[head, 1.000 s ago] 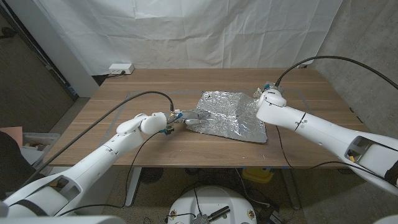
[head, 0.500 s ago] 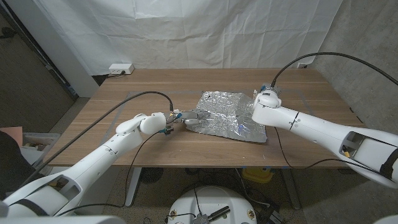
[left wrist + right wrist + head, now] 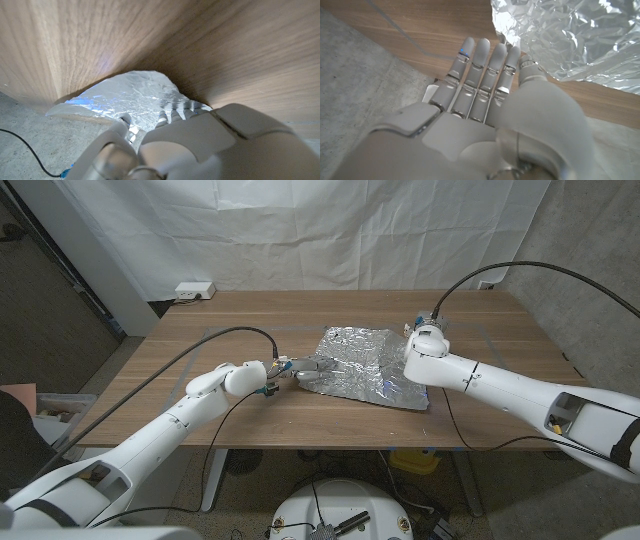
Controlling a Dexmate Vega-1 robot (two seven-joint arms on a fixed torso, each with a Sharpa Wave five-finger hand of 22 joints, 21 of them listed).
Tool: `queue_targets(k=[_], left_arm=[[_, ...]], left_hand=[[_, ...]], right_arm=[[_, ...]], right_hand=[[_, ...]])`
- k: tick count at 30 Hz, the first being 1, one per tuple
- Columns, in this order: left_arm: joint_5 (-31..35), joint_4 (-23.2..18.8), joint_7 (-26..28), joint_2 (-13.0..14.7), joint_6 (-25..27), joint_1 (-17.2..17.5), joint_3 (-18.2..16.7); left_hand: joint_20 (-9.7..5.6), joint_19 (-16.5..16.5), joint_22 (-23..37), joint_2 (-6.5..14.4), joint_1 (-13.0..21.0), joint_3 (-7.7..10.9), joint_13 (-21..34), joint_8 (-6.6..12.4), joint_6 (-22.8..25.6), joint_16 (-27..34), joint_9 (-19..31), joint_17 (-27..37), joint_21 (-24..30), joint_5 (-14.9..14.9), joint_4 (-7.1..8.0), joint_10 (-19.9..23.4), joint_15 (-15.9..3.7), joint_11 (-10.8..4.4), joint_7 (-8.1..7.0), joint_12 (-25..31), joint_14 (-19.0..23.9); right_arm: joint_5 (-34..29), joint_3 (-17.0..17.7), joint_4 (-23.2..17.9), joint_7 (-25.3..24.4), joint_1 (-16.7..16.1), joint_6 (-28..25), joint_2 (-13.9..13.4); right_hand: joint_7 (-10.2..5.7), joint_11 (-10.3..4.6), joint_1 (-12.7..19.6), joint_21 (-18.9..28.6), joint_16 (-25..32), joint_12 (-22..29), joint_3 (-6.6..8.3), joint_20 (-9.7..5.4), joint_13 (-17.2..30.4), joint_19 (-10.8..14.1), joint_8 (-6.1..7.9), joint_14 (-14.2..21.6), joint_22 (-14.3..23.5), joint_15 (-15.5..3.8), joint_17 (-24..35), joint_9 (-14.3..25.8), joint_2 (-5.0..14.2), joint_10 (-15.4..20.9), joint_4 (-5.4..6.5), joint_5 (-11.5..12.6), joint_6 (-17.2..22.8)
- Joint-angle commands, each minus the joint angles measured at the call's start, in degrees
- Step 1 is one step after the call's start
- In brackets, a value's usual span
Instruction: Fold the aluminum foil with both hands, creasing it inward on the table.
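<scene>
White sheeting (image 3: 330,230) hangs behind a wooden table (image 3: 250,320); a white power strip (image 3: 194,290) sits at its far left corner. We note the aluminum foil (image 3: 365,365) lying right of the table's middle, about midway between its near and far edges: a crumpled, shiny sheet, roughly four-sided, heavily wrinkled, with its left portion raised off the wood and a brighter band along the near edge. In the left wrist view the foil (image 3: 135,95) rises as a creased peak against the wood, with bluish glints on its surface.

We see the left hand (image 3: 300,367) at the foil's left edge, fingers (image 3: 162,118) reaching onto the sheet; whether they pinch it we cannot tell. The right hand (image 3: 418,340) sits at the foil's far right corner. In the right wrist view its fingers (image 3: 480,70) lie straight and close together, extended over the wood just beside the foil's edge (image 3: 560,40), grasping nothing. A black cable (image 3: 200,355) runs along the left arm, another arcs above the right arm (image 3: 530,268).
</scene>
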Motion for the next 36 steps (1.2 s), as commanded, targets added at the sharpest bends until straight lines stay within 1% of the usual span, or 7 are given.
queue_targets(k=[1,6,10,15,18,24,36], left_arm=[[-0.17,-0.18,0.41,0.26,-0.21,0.32,-0.27],[-0.29,-0.36,0.44,0.40,-0.14,0.56,-0.44],[-0.41,-0.34,0.29,0.52,-0.15,0.63,-0.49],[-0.47,-0.07,0.55,0.57,-0.70,0.44,-0.50],[-0.52,0.08,0.45,0.59,-0.88,0.29,-0.47],[-0.82,0.48,0.29,0.57,-1.15,0.15,-0.48],[-1.17,1.07,0.13,0.67,-1.25,-0.01,-0.60]], left_hand=[[3.01,-1.49,0.21,4.72,0.13,-0.15,0.10,0.23,-0.47,0.48,0.08,0.22,0.11,0.22,0.11,-1.24,-2.20,0.02,-0.18,0.15,-6.79],[3.00,-1.51,0.21,4.72,0.13,-0.17,0.10,0.24,-0.48,0.45,0.08,0.21,0.08,0.23,0.10,-1.29,-2.17,-0.06,-0.20,0.13,-6.85],[3.03,-1.49,0.21,4.73,0.13,-0.19,0.10,0.26,-0.42,0.46,0.08,0.21,0.06,0.25,0.10,-1.28,-2.21,0.02,-0.19,0.14,-6.82],[3.04,-1.50,0.22,4.74,0.13,-0.21,0.10,0.24,-0.48,0.46,0.08,0.22,0.04,0.26,0.11,-1.30,-2.24,0.00,-0.18,0.13,-6.83],[2.99,-1.46,0.22,4.75,0.12,-0.22,0.10,0.28,-0.41,0.47,0.08,0.22,0.04,0.27,0.11,-1.26,-2.24,0.01,-0.16,0.15,-6.80],[2.99,-1.46,0.22,4.75,0.12,-0.24,0.10,0.28,-0.42,0.47,0.08,0.22,0.02,0.28,0.12,-1.24,-2.21,-0.08,-0.15,0.16,-6.81],[3.01,-1.48,0.23,4.73,0.09,-0.30,0.10,0.26,-0.48,0.46,0.09,0.22,-0.03,0.30,0.13,-1.29,-2.20,-0.04,-0.22,0.14,-6.83]], right_arm=[[-3.18,1.84,-1.36,-2.78,-2.58,1.62,0.28],[-4.36,3.23,-2.32,-4.00,-4.03,1.76,0.22],[-5.29,3.55,-2.86,-4.22,-4.52,0.72,0.25],[-4.37,1.34,-2.72,0.59,-2.04,-1.99,-0.13],[-2.54,-1.41,-1.52,5.44,1.12,-3.77,-0.15],[0.07,-5.39,2.07,9.55,5.13,-5.64,1.09],[1.19,-5.33,5.84,6.31,4.60,-3.31,2.68]], right_hand=[[0.58,0.02,1.51,0.89,0.69,1.00,0.84,-0.34,0.48,0.49,0.72,1.41,0.01,-5.19,0.90,0.10,0.58,1.10,-0.08,0.12,1.46],[-0.25,-0.33,2.50,1.64,-0.03,0.42,0.94,-0.17,0.80,0.18,-0.12,0.94,0.02,-5.24,1.99,0.08,0.38,-1.72,-0.07,-0.27,-1.36],[-0.47,0.06,-0.71,2.30,-1.64,-1.34,-1.63,0.82,1.31,-1.34,-2.07,-1.12,0.03,-4.53,2.27,0.95,-2.30,-7.99,1.43,-1.23,-8.46],[-0.33,0.49,-2.63,3.38,-2.71,-4.12,-3.71,1.73,0.32,-3.57,-6.89,-3.37,0.83,-4.15,2.08,0.90,-3.79,-15.18,2.11,-0.56,-20.18],[-0.32,1.19,-4.82,3.51,-3.17,-5.06,-4.93,2.25,-0.33,-4.95,-8.49,-4.86,1.00,-3.75,1.45,0.32,-3.85,-17.33,3.23,-0.34,-22.43],[-0.05,1.37,-5.33,3.64,-3.29,-5.43,-5.35,2.48,-0.69,-5.42,-9.03,-5.29,1.03,-3.48,1.02,0.04,-3.90,-18.05,3.40,-0.10,-22.91],[-0.28,0.67,-3.65,4.80,-2.28,-3.81,-5.17,2.16,-1.19,-4.94,-7.77,-3.85,1.09,-4.02,0.13,-0.63,-2.95,-14.48,2.43,0.92,-17.41]])
